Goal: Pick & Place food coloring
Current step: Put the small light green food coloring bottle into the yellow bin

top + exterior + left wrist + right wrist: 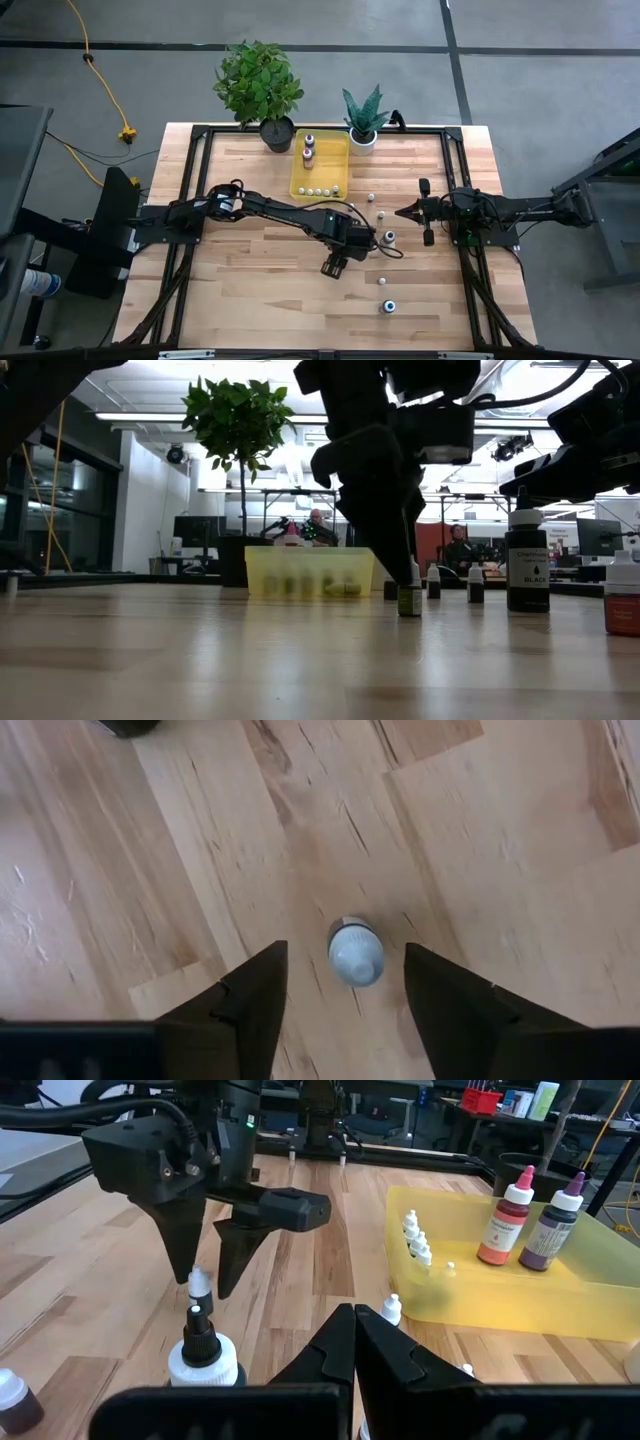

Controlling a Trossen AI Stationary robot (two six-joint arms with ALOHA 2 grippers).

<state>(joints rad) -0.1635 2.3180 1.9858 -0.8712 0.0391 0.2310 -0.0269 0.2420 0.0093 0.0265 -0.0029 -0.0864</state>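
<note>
My left gripper (345,952) is open and points down at the table's middle (334,267). Its fingers stand on either side of a tiny whitish food coloring bottle (355,955) with a pale cap, and a gap shows on both sides. The bottle stands upright on its base (409,601) and also shows in the right wrist view (200,1285). My right gripper (355,1325) is shut and waits at the right (402,211), pointing left. Other bottles stand loose on the wood (389,238) (389,306). Several more sit in the yellow tray (320,165).
The yellow tray (500,1280) holds a red bottle (510,1215), a purple bottle (555,1225) and a row of tiny ones (318,189). A dark bottle with a white top (205,1360) stands before my right gripper. Two potted plants (260,85) (363,118) sit at the far edge.
</note>
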